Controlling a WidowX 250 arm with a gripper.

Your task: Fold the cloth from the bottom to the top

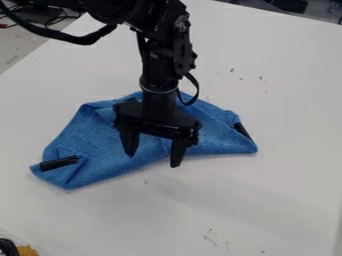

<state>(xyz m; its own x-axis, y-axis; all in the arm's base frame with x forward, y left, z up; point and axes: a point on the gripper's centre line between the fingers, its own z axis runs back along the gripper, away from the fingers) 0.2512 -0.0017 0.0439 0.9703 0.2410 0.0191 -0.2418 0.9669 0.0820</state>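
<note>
A: Where do we place the blue cloth [110, 145] relative to the jaws?

B: We find it on the tabletop [267, 200], beneath the jaws and spreading to both sides of them, with its bulk behind them, toward the arm [159, 80]. Its long axis runs crosswise in the view. One tip shows over the cloth, the other at or just past its bottom edge; contact we cannot tell.

A: And the state of the jaws?

B: We note them parted, the fingers [178, 151] well apart, with nothing pinched. Their gap runs roughly along the bottom edge, so we judge that a turn may help them straddle it before the fold goes up, across the long axis. Closing as they stand, they might only bunch the fabric.

A: What do we count?

B: We count one cloth, one arm, two fingers and two black strips: one on the cloth left of the jaws [59, 163], one at its margin right of the jaws [242, 130]. Well to the near left of the jaws, we add one ochre item [28, 250] and one black object [8, 247], both partly cut off.
</note>
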